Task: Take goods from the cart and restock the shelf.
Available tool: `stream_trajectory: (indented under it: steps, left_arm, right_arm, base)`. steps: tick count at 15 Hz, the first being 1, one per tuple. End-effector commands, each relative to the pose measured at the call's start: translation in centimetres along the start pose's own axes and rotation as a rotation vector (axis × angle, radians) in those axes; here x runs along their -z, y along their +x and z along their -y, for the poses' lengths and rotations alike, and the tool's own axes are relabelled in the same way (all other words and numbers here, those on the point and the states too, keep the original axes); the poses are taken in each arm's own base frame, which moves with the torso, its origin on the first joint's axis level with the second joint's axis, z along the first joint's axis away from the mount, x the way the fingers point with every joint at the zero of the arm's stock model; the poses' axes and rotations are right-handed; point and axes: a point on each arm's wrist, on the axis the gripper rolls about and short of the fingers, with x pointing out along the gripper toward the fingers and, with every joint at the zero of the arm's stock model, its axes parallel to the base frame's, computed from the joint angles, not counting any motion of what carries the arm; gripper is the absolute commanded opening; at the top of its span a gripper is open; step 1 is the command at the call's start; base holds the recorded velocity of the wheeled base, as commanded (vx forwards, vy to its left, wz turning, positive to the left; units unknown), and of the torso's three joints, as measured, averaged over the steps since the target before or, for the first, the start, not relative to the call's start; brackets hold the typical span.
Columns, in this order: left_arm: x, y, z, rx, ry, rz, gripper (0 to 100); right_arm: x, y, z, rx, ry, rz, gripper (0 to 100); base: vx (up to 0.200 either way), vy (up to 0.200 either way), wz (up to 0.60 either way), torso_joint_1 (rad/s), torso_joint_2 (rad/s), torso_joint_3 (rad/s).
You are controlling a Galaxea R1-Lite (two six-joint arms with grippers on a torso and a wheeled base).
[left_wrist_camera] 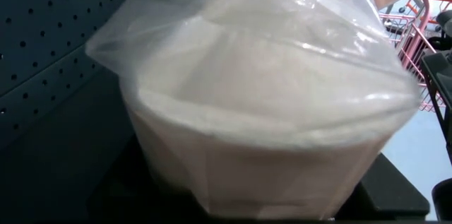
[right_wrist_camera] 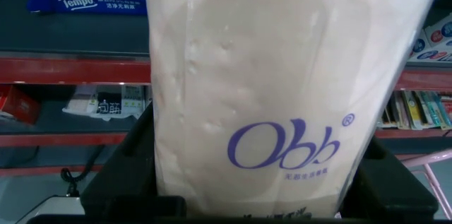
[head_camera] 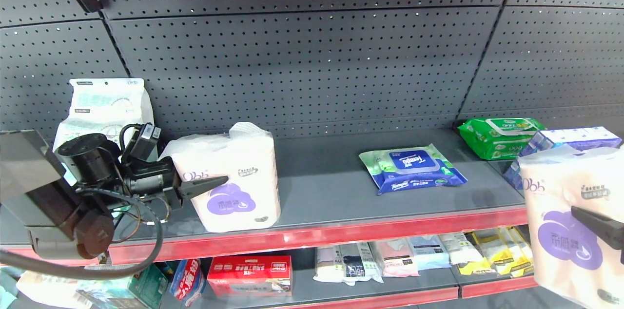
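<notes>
The right gripper [head_camera: 585, 216] grasps a toilet paper pack [head_camera: 551, 182] before the shelf [head_camera: 331, 187], the left gripper [head_camera: 222, 177] surrounds a second toilet paper pack [head_camera: 239, 153] standing there, grip I cannot tell.

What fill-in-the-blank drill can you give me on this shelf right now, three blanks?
1. The white plastic-wrapped toilet-roll pack with purple print stands at the ____ end of the dark grey shelf board.
2. The right gripper holds a second such pack, not yet on the ____.
3. The flat blue wet-wipe packet lies to the ____ of the green wet-wipe packet.
Missing words: left; shelf; left.
</notes>
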Motion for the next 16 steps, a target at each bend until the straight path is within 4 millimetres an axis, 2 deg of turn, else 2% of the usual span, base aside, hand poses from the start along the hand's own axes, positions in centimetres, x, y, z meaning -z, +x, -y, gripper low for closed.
stream_trajectory:
  steps: [1,9,10,16]
  left_arm:
    - [0.00,-0.01,0.00,0.001,0.000,0.000,0]
    - [-0.08,0.05,0.00,0.001,0.003,0.001,0]
    - [-0.03,0.05,-0.01,-0.001,0.004,0.001,100]
    - [-0.18,0.13,0.06,0.004,-0.002,0.002,100]
  right_arm:
    - [0.07,0.00,-0.02,-0.001,0.000,-0.002,0]
    - [0.22,0.09,-0.05,-0.003,0.000,-0.009,0]
    - [0.24,0.18,-0.05,-0.004,0.000,-0.014,0]
    - [0.20,0.21,-0.04,-0.004,0.000,-0.014,0]
  base:
    - [0.000,0.000,0.00,0.000,0.00,0.000]
    - [0.000,0.000,0.00,0.000,0.00,0.000]
    - [0.000,0.000,0.00,0.000,0.00,0.000]
    - [0.000,0.000,0.00,0.000,0.00,0.000]
